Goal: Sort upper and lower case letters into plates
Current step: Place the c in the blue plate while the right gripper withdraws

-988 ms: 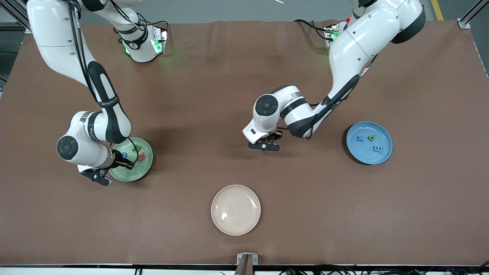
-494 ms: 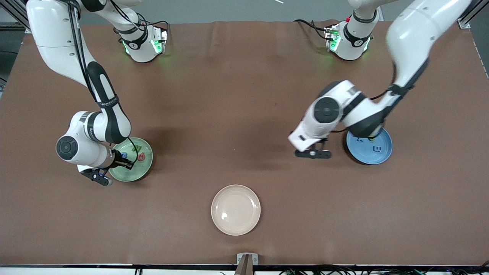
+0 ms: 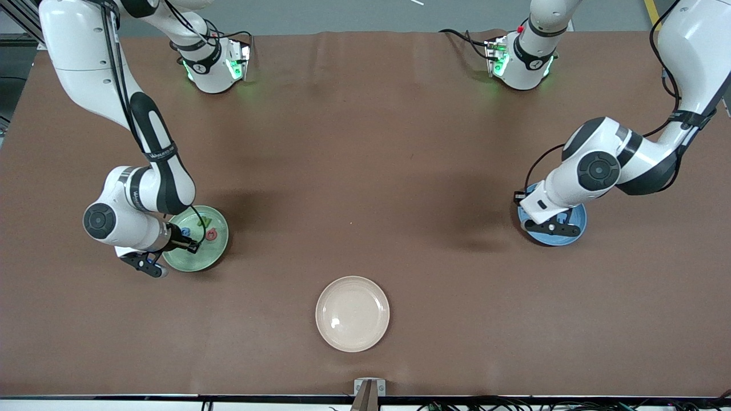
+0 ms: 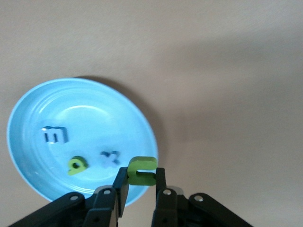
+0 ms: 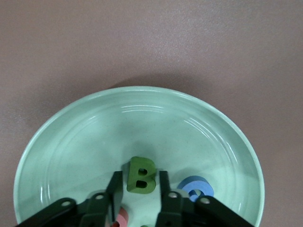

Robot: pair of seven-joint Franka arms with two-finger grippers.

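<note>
Between the fingers of the left gripper (image 4: 140, 182), a green letter C (image 4: 142, 170) is clamped, over the rim of the sky blue plate (image 4: 28, 109). Ahead of those fingers, a blue m (image 4: 55, 134), a green letter (image 4: 77, 165) and a pale blue X (image 4: 109, 159) lie in that plate. The right gripper (image 5: 138, 189) hangs low in the pale green plate (image 5: 85, 137); a green B (image 5: 141, 175) sits between its fingers, which stand slightly apart. Beside them lie a blue letter (image 5: 196, 187) and a red-pink letter (image 5: 121, 219).
</note>
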